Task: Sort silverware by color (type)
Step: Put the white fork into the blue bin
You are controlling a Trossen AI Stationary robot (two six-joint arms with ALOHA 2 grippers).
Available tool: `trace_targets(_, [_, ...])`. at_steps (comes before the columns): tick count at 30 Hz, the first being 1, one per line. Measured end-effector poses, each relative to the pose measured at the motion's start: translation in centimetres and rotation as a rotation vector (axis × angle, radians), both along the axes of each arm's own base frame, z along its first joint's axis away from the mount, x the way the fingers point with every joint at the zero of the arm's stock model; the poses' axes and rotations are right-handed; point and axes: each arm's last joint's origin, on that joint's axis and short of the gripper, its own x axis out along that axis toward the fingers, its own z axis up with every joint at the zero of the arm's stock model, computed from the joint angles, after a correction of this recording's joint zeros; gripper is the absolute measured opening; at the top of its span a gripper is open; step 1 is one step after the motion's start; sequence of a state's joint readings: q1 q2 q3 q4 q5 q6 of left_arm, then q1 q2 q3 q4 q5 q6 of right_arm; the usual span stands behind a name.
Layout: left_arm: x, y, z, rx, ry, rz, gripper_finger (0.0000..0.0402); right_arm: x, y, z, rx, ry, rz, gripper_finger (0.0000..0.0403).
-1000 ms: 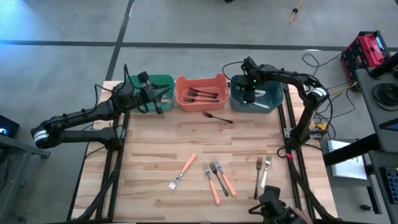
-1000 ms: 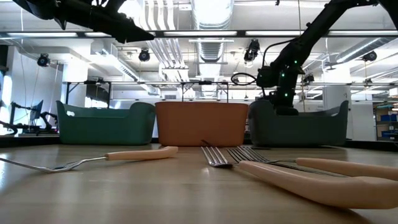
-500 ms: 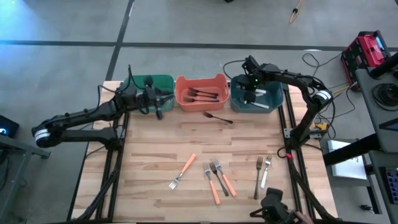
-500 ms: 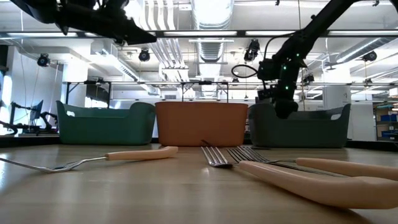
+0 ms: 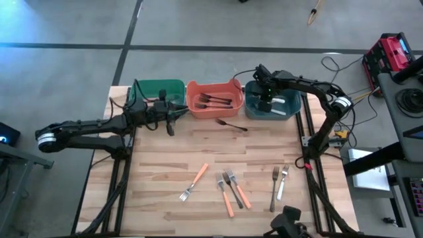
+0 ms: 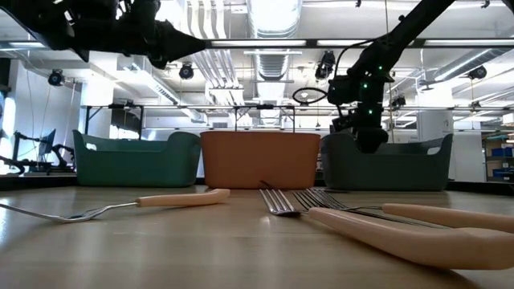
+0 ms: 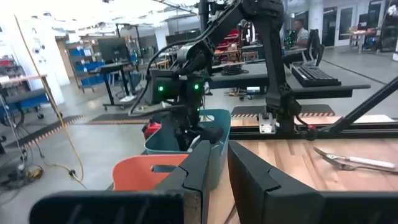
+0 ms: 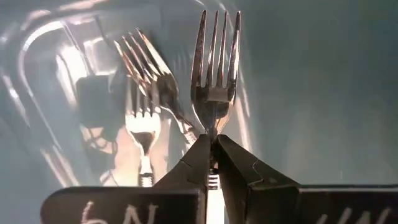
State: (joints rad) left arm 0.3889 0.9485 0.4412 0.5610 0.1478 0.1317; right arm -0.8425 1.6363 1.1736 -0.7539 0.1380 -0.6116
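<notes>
A workshop with ceiling ducts and strip lights is seen behind a pale wooden bench (image 5: 165, 158). Three bins are lined along the bench's far edge: a green bin (image 5: 158, 89) toward the left corner, an orange bin (image 5: 213, 99) in the middle and a blue bin (image 5: 285, 106) toward the right.

The right gripper (image 5: 266, 100) is held over the blue bin, its fingers clamped on a silver fork (image 8: 214, 74), tines pointing away from the wrist. Two more forks (image 8: 146, 93) are seen lying on that bin's floor. Dark forks (image 5: 215, 100) are held in the orange bin.

The left gripper (image 5: 173, 114) is held above the bench just in front of the green bin, its fingers (image 7: 200, 168) nearly together, with nothing seen between them.

One dark fork (image 5: 231, 124) lies on the bench just in front of the orange bin. Near the front edge, an orange fork (image 5: 193, 182) lies alone; beside it lies a cluster of forks (image 5: 231, 188), two orange-handled and one dark. Toward the front right corner, a dark fork and a silver one (image 5: 278, 185) lie side by side.
</notes>
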Motion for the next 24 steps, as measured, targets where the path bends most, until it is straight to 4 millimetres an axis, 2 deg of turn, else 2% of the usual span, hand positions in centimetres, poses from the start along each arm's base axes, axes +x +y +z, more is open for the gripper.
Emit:
trace_targets(9, [0.35, 0.15, -0.49, -0.074, 0.008, -0.002, 0.0038, 0.52, 0.45, -0.01, 0.004, -0.01, 0.006, 0.0012])
trace_targets(24, [0.68, 0.28, -0.93, -0.088, 0.028, -0.001, 0.0038, 0.68, 0.24, 0.05, -0.02, -0.019, 0.037, 0.0013])
